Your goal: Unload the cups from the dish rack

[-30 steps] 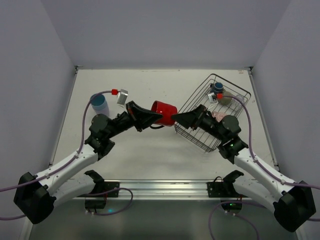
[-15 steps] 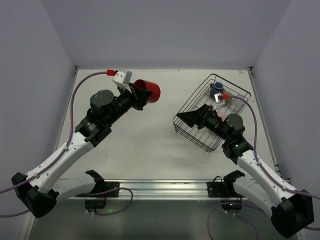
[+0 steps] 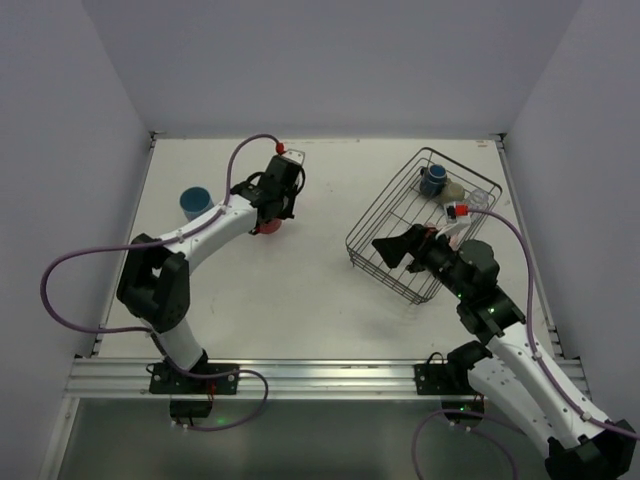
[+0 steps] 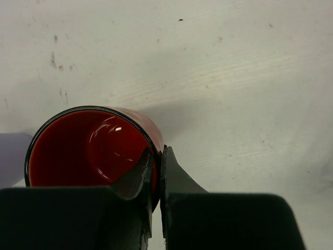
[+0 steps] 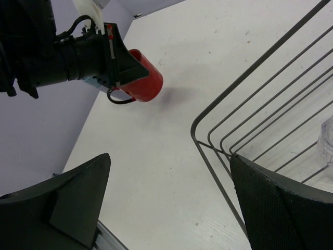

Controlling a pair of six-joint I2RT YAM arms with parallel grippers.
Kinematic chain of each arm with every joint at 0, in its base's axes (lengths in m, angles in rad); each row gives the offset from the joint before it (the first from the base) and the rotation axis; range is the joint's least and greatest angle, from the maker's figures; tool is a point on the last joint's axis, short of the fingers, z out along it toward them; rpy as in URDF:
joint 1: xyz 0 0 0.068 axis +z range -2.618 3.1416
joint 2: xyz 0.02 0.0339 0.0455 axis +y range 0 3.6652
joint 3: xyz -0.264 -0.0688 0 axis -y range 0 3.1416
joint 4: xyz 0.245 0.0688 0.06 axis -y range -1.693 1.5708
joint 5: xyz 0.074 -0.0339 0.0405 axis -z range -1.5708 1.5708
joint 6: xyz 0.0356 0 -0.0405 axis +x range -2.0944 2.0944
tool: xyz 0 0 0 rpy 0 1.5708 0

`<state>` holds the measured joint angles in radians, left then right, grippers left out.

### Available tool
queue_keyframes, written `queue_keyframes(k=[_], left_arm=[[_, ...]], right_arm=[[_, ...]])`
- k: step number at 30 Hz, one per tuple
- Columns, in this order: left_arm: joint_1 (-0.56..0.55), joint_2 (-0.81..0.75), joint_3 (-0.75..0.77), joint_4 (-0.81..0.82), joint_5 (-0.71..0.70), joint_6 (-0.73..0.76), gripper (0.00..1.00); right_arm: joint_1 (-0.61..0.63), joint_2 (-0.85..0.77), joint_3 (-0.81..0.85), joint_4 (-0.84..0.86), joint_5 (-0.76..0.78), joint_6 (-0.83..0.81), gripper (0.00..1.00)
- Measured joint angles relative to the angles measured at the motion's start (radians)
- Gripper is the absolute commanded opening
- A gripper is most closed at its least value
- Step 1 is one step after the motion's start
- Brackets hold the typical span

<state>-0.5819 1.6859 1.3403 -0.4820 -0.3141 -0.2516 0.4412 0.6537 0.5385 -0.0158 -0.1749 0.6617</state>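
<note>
Top view: at least five cups are showing. The red cup (image 3: 266, 225) is being held in the left hand (image 3: 272, 212) over the table (image 3: 300, 290), with the light blue cup (image 3: 196, 203) standing apart. The dark blue cup (image 3: 433, 180) and olive-grey cup (image 3: 455, 192) are sitting in the one dish rack (image 3: 400, 215). The right hand (image 3: 393, 247) is covering part of the rack.

Left wrist view: the fingers (image 4: 174, 177) are pinching the red cup's (image 4: 78, 151) wall.

Right wrist view: the right hand (image 5: 170, 158) is gaping wide beside the rack's (image 5: 218, 112) corner.

The top view looked down from above the near edge of the tabletop (image 3: 320, 300). The left wrist camera sat close over the red cup (image 4: 88, 148), also seen from afar by the right wrist camera.
</note>
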Motion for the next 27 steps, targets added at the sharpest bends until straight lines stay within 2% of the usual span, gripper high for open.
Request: queue_keyframes(k=[7,14,16,17,22,27], left_arm=[[0.140,0.107,0.026,0.039,0.018,0.001,0.00],[0.161,0.176,0.024,0.071,0.020,0.000,0.02],[0.160,0.180,0.019,0.083,0.021,-0.002,0.11],[0.160,0.180,0.016,0.087,0.020,-0.003,0.20],[0.161,0.180,0.008,0.121,0.002,-0.011,0.29],[0.163,0.178,0.008,0.129,-0.010,-0.014,0.55]], right_arm=[[0.000,-0.062,-0.035,-0.046,0.017,-0.024,0.99],[0.000,-0.074,-0.055,-0.087,0.031,-0.034,0.99],[0.000,-0.074,-0.055,-0.104,0.050,-0.039,0.99],[0.000,-0.074,-0.055,-0.111,0.058,-0.043,0.99],[0.000,-0.064,-0.047,-0.183,0.112,-0.068,0.99],[0.000,-0.029,-0.026,-0.239,0.175,-0.084,0.98]])
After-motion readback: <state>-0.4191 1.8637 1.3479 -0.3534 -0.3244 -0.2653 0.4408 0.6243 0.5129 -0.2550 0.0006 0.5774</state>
